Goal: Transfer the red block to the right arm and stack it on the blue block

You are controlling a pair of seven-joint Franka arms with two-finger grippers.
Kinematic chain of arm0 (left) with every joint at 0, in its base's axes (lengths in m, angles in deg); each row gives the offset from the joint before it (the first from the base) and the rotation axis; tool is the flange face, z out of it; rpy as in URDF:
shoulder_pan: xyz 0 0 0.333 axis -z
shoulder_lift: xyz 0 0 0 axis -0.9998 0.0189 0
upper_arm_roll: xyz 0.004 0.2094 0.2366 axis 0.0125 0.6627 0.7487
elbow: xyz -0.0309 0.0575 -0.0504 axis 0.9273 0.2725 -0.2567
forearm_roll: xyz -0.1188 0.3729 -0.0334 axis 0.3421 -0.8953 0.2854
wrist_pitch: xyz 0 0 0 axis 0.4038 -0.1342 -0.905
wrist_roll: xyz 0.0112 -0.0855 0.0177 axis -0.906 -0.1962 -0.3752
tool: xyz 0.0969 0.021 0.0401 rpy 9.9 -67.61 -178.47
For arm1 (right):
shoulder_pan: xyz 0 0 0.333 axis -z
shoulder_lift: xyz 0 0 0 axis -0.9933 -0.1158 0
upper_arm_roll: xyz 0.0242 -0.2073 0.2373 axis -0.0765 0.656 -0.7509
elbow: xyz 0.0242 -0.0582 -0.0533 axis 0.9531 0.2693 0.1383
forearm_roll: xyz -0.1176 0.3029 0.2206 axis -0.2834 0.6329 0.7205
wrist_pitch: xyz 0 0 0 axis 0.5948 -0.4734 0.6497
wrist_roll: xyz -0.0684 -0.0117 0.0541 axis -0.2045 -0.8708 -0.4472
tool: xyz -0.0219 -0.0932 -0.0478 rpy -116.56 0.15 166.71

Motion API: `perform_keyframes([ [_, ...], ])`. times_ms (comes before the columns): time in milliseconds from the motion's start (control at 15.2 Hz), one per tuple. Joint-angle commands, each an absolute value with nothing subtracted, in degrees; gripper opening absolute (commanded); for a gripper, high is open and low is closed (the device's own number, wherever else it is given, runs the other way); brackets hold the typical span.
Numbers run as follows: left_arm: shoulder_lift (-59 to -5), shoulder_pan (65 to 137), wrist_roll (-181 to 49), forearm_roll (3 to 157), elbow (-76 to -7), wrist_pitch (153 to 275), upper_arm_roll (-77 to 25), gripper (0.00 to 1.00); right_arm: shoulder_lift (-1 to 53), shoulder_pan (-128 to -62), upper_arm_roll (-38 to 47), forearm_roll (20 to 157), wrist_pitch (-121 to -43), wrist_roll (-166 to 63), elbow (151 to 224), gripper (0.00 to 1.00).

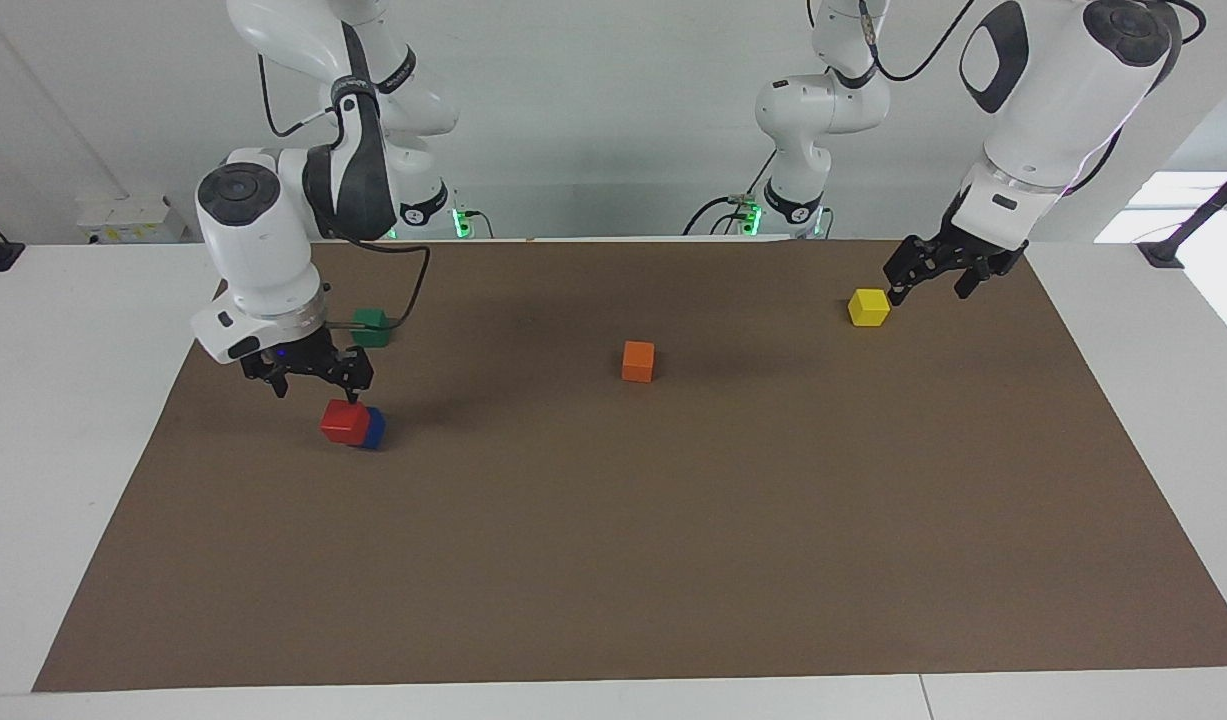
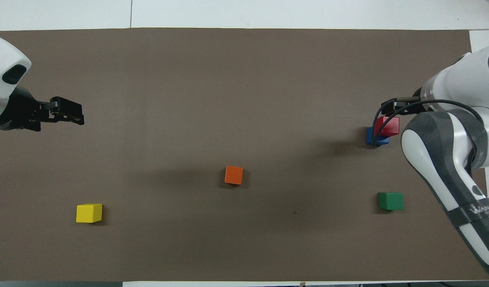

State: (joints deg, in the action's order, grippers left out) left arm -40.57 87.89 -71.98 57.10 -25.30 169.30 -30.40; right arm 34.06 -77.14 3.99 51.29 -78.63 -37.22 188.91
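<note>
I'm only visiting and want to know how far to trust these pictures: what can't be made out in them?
- Blue block: in the facing view the red block on it hides most of it; in the overhead view a black cable crosses both.
- Right claw: open just above the red block; in the overhead view the arm's own body hides most of it.
- Left claw: over the mat near the yellow block; it's open and empty.
</note>
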Motion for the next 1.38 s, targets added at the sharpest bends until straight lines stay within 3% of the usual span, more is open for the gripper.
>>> perform_keyframes([
  [0,-41.08,88.48,-72.49,57.96,-25.03,168.32,-29.91,1.0,36.05,-75.18,3.82,56.54,-75.2,-43.66,186.68,1.0],
  [460,-41.17,88.48,-72.49,57.87,-25.03,168.23,-29.91,1.0,38.96,-75.35,4.43,56.55,-53.59,-47.98,176.05,1.0],
  [591,-41.17,88.48,-72.49,57.87,-25.12,168.14,-29.91,1.0,40.1,-77.19,7.06,56.64,-51.73,-48.15,175.78,1.0],
  [854,-41.17,88.48,-72.49,57.87,-25.03,168.23,-29.91,1.0,40.02,-90.19,21.56,57.43,-50.76,-48.59,175.78,1.0],
  [1313,-41.08,88.48,-72.49,57.87,-24.77,168.32,-29.91,1.0,41.33,-89.95,21.66,57.61,-44.0,-49.38,173.57,1.0],
])
